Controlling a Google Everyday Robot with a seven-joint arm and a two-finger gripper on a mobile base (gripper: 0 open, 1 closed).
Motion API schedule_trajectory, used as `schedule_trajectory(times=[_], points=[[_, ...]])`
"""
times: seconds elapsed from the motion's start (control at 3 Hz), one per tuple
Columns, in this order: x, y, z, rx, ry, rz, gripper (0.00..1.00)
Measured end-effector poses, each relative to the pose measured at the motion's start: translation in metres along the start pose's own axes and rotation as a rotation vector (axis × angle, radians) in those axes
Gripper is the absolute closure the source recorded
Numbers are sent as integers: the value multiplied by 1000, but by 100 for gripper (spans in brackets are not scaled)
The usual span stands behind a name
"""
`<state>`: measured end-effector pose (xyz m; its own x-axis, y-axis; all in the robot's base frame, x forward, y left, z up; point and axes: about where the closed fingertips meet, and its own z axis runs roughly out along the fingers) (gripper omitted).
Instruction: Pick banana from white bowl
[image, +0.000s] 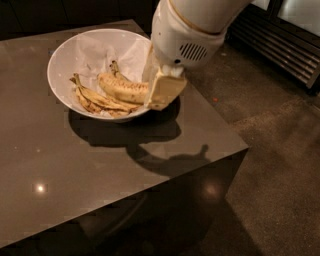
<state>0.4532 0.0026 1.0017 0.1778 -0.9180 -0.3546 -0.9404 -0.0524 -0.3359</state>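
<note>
The white bowl (65, 60), lined with crumpled white paper, stands at the far part of the dark table. In it lies the plump yellow banana (122, 89), speckled brown, with its stem toward the bowl's back. Two thinner, browner bananas (97, 100) lie in front of it. My gripper (162, 92) hangs from the big white wrist (187, 35) and reaches down over the bowl's right rim to the banana's right end, which it hides.
The dark glossy table (100, 170) ends in a front-right corner (245, 147). Beyond it is brown floor (280, 150). A dark slatted grille (285, 45) runs along the back right.
</note>
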Motion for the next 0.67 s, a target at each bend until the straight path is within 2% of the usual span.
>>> schedule_trajectory(times=[0.33, 0.67], points=[[1, 42, -19, 18, 13, 72, 100], [9, 76, -25, 32, -9, 139, 100]])
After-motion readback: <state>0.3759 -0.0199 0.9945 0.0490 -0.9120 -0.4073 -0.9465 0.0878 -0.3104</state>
